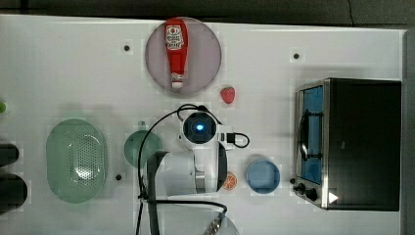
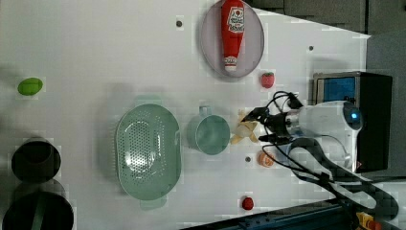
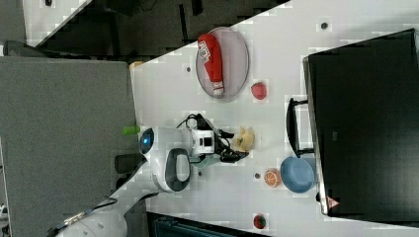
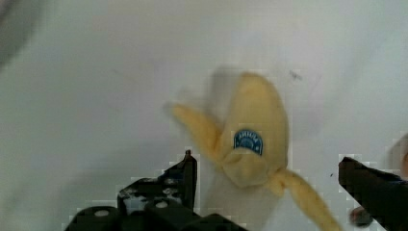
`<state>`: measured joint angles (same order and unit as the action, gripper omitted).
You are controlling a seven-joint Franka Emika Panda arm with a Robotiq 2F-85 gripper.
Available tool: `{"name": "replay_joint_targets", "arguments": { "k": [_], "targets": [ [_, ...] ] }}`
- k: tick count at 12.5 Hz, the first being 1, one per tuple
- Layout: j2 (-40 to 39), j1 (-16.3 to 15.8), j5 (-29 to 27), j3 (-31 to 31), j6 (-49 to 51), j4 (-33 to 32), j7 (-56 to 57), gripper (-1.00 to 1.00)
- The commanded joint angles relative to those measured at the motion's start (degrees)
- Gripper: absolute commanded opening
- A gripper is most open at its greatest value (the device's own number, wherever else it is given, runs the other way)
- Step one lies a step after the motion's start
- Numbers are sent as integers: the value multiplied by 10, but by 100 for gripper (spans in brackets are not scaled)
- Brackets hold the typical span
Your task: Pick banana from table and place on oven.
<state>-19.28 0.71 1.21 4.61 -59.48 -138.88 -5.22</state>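
A pale yellow banana (image 4: 255, 139) with a blue sticker and peel flaps lies on the white table (image 1: 73, 63). It sits beside the teal cup in the left view, banana (image 2: 244, 132), and in the right view, banana (image 3: 243, 139). My gripper (image 4: 269, 178) hangs just over it, open, one black finger on each side with gaps showing. Seen from the side, the gripper (image 2: 261, 127) points at the banana. In the top view the arm's wrist (image 1: 199, 127) covers the banana. The oven (image 1: 362, 142), black-topped with a blue glass door, stands at the top view's right.
A ketchup bottle (image 1: 176, 51) lies on a grey plate (image 1: 205, 54), with a strawberry (image 1: 227, 94) nearby. A green colander (image 1: 77, 160), teal cup (image 1: 134, 147), orange slice (image 1: 230, 181) and blue bowl (image 1: 263, 176) surround the arm. Black containers (image 2: 36, 160) stand at the left view's left.
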Motion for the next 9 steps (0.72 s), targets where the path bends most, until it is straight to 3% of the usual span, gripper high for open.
{"name": "replay_joint_targets", "arguments": {
  "k": [1,6,9],
  "targets": [
    [-4,-3,3,-1,-18,0,-44,69],
    [-7,-3,3,3,-48,-3,-44,-48],
    [9,-3,2,3,-47,-3,-44,-50]
  ]
}}
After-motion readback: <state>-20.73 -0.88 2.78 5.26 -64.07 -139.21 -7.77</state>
